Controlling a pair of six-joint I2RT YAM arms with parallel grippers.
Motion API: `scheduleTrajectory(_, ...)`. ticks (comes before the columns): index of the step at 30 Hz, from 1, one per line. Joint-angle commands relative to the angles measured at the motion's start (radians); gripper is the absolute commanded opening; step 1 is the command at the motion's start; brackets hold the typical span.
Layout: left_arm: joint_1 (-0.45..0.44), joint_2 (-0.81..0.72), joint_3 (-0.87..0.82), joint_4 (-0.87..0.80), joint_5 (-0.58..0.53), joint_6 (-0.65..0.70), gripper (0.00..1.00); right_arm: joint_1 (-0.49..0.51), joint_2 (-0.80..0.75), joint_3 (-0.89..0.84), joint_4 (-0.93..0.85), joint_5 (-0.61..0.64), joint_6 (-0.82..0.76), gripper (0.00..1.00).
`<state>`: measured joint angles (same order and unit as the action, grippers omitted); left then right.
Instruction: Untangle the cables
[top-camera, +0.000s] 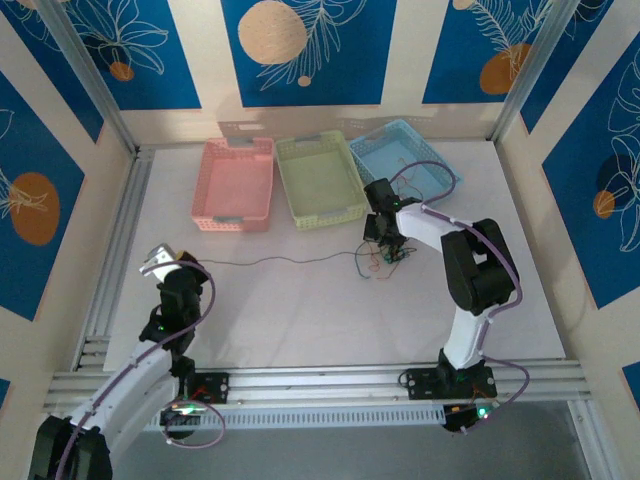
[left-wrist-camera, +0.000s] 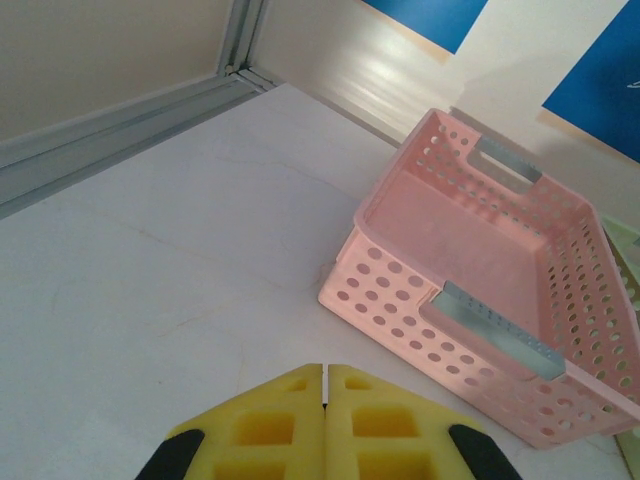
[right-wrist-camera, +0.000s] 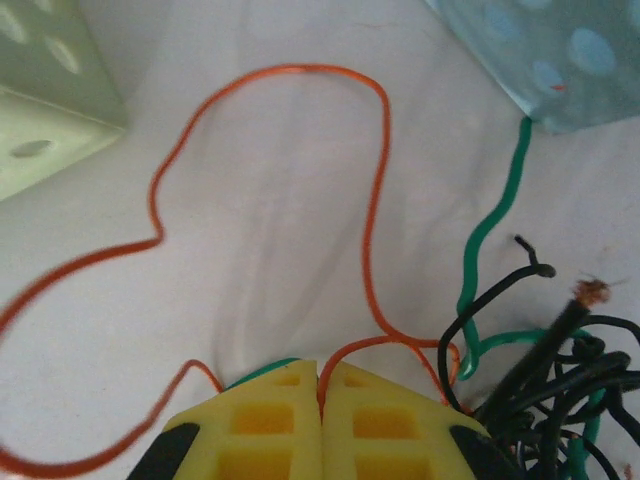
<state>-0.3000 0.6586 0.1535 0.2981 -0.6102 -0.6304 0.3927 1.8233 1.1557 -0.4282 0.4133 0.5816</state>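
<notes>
Currently, cables (top-camera: 385, 258): a small knot of thin wires on the white table (top-camera: 300, 310), just in front of the gap between the pale green basket (top-camera: 320, 180) and the blue basket (top-camera: 405, 155).
Long black wire (top-camera: 280, 260): a single thin strand running left from the knot across the table toward the left arm.
Right fingers (right-wrist-camera: 270, 420): pressed together, down at the knot; the orange wire (right-wrist-camera: 370, 180) curves into the seam where they meet and looks pinched there.
Orange wire's course: a wide loop over bare table, reaching up toward the corner of the pale green basket.
Green wire (right-wrist-camera: 490, 230): wavy, running from the blue basket's corner down into the tangle; a short stretch also shows at the top edge of the fingers.
Black wires (right-wrist-camera: 560, 370): bunched and looped just right of the fingers, one frayed end sticking up.
Left fingers (left-wrist-camera: 265, 425): closed on the end of the long black wire, above bare table, well apart from the knot.
Pink basket (left-wrist-camera: 480, 260): empty, ahead of the left fingers, leftmost in the row of three.
</notes>
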Motion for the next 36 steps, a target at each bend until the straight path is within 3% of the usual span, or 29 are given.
scheduleTrajectory(1, 0.018, 0.003, -0.008, 0.019, 0.002, -0.006, 0.0, 0.04, -0.106, -0.077, 0.111, -0.071, -0.059, 0.0)
scheduleTrajectory(5, 0.025, 0.0, -0.008, 0.004, -0.023, -0.019, 0.0, 0.037, -0.285, -0.251, 0.356, -0.207, -0.086, 0.0)
scheduleTrajectory(10, 0.052, -0.031, -0.008, -0.04, -0.022, -0.036, 0.0, -0.043, -0.445, -0.428, 0.53, -0.25, -0.005, 0.0)
scheduleTrajectory(18, 0.071, -0.234, 0.095, -0.297, -0.062, 0.037, 0.0, -0.175, -0.454, -0.45, 0.428, -0.173, 0.153, 0.0)
scheduleTrajectory(23, 0.081, -0.381, 0.222, -0.458, -0.148, 0.189, 0.0, -0.251, -0.467, -0.485, 0.407, -0.168, 0.245, 0.0)
scheduleTrajectory(29, 0.082, -0.398, 0.322, -0.549, -0.139, 0.194, 0.0, -0.35, -0.468, -0.535, 0.408, -0.209, 0.351, 0.0)
scheduleTrajectory(36, 0.082, -0.396, 0.424, -0.609, -0.18, 0.232, 0.0, -0.429, -0.497, -0.61, 0.389, -0.125, 0.5, 0.0)
